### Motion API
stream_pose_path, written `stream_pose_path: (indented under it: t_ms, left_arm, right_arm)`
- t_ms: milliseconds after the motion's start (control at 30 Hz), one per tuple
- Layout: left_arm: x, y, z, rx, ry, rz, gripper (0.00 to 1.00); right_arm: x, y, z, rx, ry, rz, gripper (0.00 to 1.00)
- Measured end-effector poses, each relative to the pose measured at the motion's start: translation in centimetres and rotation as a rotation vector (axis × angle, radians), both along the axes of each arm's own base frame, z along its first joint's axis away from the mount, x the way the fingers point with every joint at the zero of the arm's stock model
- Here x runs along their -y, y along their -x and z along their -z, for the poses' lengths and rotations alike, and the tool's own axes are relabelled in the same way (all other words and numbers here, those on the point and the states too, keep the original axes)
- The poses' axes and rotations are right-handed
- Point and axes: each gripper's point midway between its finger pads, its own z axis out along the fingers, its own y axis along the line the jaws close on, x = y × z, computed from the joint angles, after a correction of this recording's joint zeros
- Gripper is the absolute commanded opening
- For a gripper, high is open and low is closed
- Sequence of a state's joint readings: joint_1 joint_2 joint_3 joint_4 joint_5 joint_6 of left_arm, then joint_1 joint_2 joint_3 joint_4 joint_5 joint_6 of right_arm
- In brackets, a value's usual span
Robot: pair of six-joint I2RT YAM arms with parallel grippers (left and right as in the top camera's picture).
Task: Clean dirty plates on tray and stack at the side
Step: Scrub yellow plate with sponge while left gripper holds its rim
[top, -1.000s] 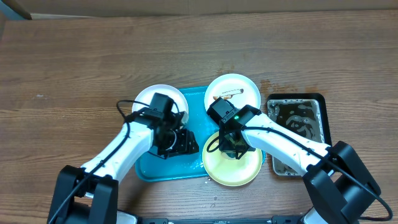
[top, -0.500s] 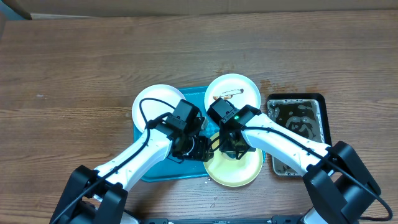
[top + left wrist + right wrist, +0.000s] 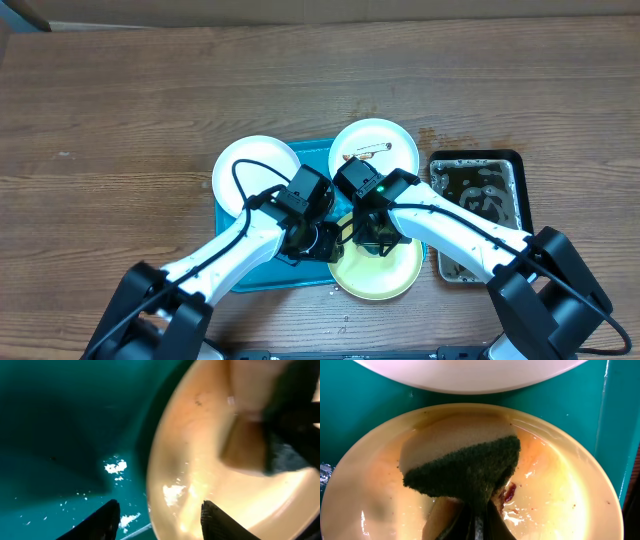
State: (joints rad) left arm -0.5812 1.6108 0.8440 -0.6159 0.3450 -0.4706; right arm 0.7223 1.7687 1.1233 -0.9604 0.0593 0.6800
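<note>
At the tray's [image 3: 290,275] near right corner, the yellow-green plate [image 3: 385,275] overhangs the raised rim, with a white plate [image 3: 385,140] just beyond its far edge. The right gripper [image 3: 372,240] is clamped on a sponge [image 3: 465,470] pressed into the dish. The left gripper [image 3: 160,517] is spread, straddling the plate's left edge. Another white plate [image 3: 245,165] overlaps the far left corner.

I'd call this a robotics test bench dressed up as a washing-up station. A bare wood-grain desk [image 3: 120,100] fills the overhead view. The left arm [image 3: 235,240] and the right arm [image 3: 450,228], both white and black, are rooted at the frame's lower edge. Mid-frame, smeared plates [image 3: 385,140] sit on a turquoise tray [image 3: 315,158]. A green sponge [image 3: 465,467] rests on one, and a black tub [image 3: 522,190] of murky water stands at right.
</note>
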Motion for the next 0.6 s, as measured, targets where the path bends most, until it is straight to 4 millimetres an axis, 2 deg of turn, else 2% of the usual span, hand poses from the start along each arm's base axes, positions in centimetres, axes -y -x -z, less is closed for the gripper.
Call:
stream_pose_path:
  t_ms: [33, 133, 200, 267, 433, 600]
  left_arm:
    - [0.0, 0.1, 0.4, -0.011, -0.007, -0.002, 0.51]
    - [0.1, 0.1, 1.1, -0.038, -0.009, -0.012, 0.33]
    - [0.2, 0.1, 1.3, -0.045, -0.009, -0.016, 0.21]
    - [0.2, 0.2, 1.4, -0.054, -0.008, -0.022, 0.04]
    - [0.6, -0.1, 1.1, -0.050, 0.011, -0.023, 0.04]
    - [-0.5, -0.5, 1.1, -0.074, 0.007, -0.064, 0.04]
  right_arm:
    - [0.0, 0.0, 0.0, -0.001, 0.000, 0.000, 0.04]
    - [0.0, 0.0, 0.0, -0.002, 0.001, 0.000, 0.04]
    - [0.0, 0.0, 0.0, -0.001, 0.001, 0.000, 0.04]
    - [0.0, 0.0, 0.0, -0.002, 0.001, 0.000, 0.04]
    - [0.2, 0.2, 0.0, -0.007, 0.007, 0.000, 0.04]
    - [0.1, 0.2, 0.0, -0.010, 0.000, -0.001, 0.04]
